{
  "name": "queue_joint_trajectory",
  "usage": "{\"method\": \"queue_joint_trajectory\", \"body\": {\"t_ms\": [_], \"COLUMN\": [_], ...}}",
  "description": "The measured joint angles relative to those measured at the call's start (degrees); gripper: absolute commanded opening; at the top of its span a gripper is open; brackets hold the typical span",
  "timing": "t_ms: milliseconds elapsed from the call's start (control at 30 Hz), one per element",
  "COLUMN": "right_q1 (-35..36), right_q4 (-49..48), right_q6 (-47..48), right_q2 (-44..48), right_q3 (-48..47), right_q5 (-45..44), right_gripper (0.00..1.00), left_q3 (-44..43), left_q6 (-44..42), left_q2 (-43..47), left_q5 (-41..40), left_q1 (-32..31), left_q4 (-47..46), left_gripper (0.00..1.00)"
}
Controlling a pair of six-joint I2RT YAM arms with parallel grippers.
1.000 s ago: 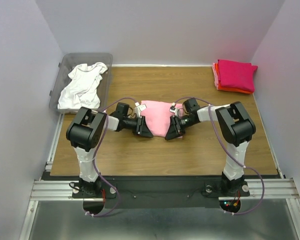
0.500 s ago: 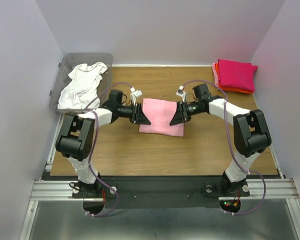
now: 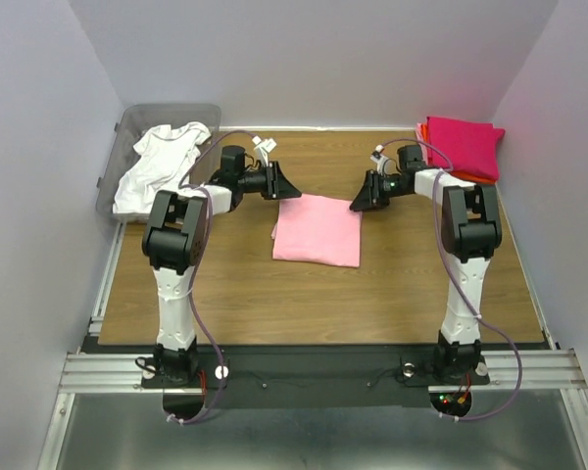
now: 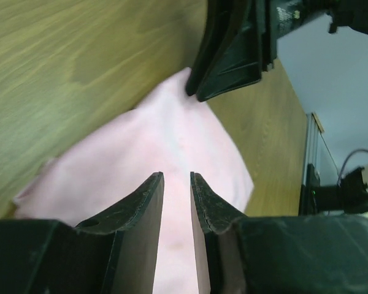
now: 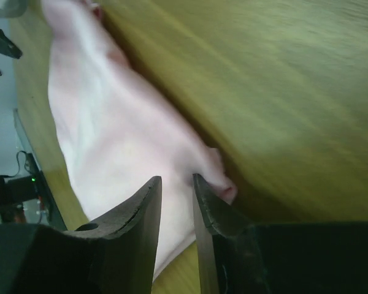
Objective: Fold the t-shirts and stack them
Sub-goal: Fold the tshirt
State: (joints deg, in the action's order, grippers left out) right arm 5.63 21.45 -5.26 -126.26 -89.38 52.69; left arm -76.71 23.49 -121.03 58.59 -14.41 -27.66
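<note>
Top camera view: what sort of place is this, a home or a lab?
Probably a robotics lab cell: the left arm and right arm are bolted to an aluminium rail at a wooden table boxed in by plain walls.

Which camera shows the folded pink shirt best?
The top external view: the whole pink shirt lies as a flat rectangle on the table. Each wrist view shows only part of it, close up.

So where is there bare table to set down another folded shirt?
Widest bare wood: the near strip between the pink shirt and the table's near edge, plus the patch right of it, below the folded stack. Crowded at the shirt's far edge, where the left gripper and right gripper hover.
</note>
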Motion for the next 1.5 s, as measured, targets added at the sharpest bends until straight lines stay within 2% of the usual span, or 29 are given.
{"method": "queue_joint_trajectory", "body": {"t_ms": [133,300,367,400,500,567,600,667,700,767,800,967,1133,1267,1500], "right_q1": [-1.2,-0.5,-0.3,-0.2,-0.3,-0.3,-0.3,-0.3,-0.3,-0.3,-0.3,-0.4,-1.5,-3.9,-5.3], "right_q4": [0.4,0.1,0.1,0.2,0.1,0.4,0.5,0.8,1.0,0.8,0.8,-0.5,-0.5,0.7,2.2], "right_q6": [-1.7,-1.8,-1.8,-1.9,-2.8,-3.5,-3.8,-4.0,-4.3,-4.6,-4.6,-4.6,-5.9,-7.1,-8.5], "right_q2": [-5.6,-7.8,-8.5,-8.6,-8.0,-6.4,-4.7,1.0,3.8,10.4,14.8,29.4,34.7,33.9,31.6], "right_q3": [-4.6,-11.0,-12.8,-13.4,-14.0,-13.0,-12.0,-8.7,-7.3,-4.2,-2.5,4.0,10.7,15.5,18.2], "right_q5": [0.8,-1.7,-2.8,-3.2,-3.7,-4.0,-4.4,-5.8,-6.4,-8.0,-9.5,-16.6,-26.4,-28.8,-29.6], "right_gripper": [0.32,0.34,0.39,0.45,0.55,0.59,0.67,0.77,0.86,0.91,1.00,1.00,1.00,1.00,1.00], "left_q3": [-2.3,-2.6,-2.7,-2.7,-2.3,-1.3,-1.0,-1.0,-1.0,-1.0,-1.0,1.5,5.8,6.4,5.2], "left_q6": [4.5,9.6,9.8,9.5,6.5,2.6,-1.5,-8.1,-11.0,-17.6,-21.6,-39.7,-52.8,-59.8,-65.9], "left_q2": [-7.4,-11.1,-10.9,-10.7,-8.4,-4.6,-0.8,6.0,9.4,16.0,19.6,28.7,25.6,19.5,11.8], "left_q5": [-3.1,-4.4,-5.0,-5.0,-5.1,-6.3,-7.2,-10.1,-11.5,-15.4,-17.7,-29.3,-39.9,-46.9,-52.1], "left_q1": [1.0,2.8,3.7,4.1,4.7,4.8,4.5,3.0,1.9,-1.0,-3.6,-19.1,-31.6,-36.8,-39.4], "left_q4": [-1.7,-3.8,-4.4,-4.2,-2.5,1.6,4.3,8.7,10.2,12.9,14.1,17.1,21.5,24.2,25.0], "left_gripper": [0.32,0.32,0.34,0.36,0.42,0.44,0.46,0.49,0.50,0.51,0.52,0.57,0.56,0.53,0.50]}}
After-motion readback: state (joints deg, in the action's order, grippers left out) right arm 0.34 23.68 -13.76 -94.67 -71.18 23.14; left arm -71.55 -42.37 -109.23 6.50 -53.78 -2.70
